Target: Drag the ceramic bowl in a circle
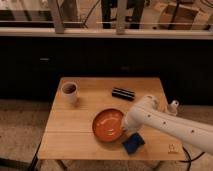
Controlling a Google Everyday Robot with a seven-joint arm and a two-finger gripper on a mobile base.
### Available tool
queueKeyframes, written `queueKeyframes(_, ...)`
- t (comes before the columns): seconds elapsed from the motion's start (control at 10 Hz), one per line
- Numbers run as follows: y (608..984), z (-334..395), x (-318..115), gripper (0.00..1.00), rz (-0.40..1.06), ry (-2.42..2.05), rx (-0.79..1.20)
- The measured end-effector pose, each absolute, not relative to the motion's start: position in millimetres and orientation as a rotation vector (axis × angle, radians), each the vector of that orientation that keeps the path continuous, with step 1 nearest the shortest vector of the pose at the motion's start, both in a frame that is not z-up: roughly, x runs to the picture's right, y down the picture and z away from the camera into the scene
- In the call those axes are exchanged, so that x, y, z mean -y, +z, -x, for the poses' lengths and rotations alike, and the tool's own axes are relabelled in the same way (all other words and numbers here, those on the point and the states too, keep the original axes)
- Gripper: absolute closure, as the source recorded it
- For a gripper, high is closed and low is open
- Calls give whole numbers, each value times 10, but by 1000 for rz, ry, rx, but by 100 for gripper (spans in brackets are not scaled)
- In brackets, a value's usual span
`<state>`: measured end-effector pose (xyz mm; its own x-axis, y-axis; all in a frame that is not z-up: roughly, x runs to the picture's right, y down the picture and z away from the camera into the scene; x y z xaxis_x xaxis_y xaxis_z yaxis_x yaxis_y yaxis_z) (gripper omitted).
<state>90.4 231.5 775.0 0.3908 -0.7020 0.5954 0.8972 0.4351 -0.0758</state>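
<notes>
**Q:** only one cam view here, so what's the setup? where's the ceramic bowl (106,125)?

**A:** bowl sits flat on the wooden counter (70,137), a bit right of the middle, nearer the front edge than the back. The claw (126,128) is down at its right rim, w/ the white arm (170,125) coming in low from the right. The claw is shut, can't tell if it's clamped on the rim tbh, the wrist covers it.

**Q:** why at the rim and not from above?

**A:** my guess: the job is dragging, not lifting. Bowl's meant to sit on the counter, so contact at the edge lets the arm steer it round w/o tipping it. The low arm angle fits that imo.

**Q:** materials, shapes?

**A:** bowl is wide, shallow, round, orange-red glaze w/ a bit of shine, so prob hard and slick, should slide ok on wood. Counter is pale planks, smooth-looking. Blue pad (133,143) lies just beside the bowl at front right, under the arm. It's squarish and soft-looking; can't tell if they touch, prob the thing to watch on a circle. Small pale mug (69,93) w/ dark inside stands upright back left, well apart. Black bar-shaped thing (123,94) lies behind the bowl, apart from it, no idea what it is.
</notes>
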Motion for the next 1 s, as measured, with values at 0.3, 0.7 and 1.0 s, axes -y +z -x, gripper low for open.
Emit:
queueKeyframes(0.3,7918,-467,-2103,100,373,-1170,589)
queueKeyframes(0.7,8231,-459,-1551,100,320,-1180,578)
queueKeyframes(1.0,8514,-762,-1272,100,334,-1144,539)
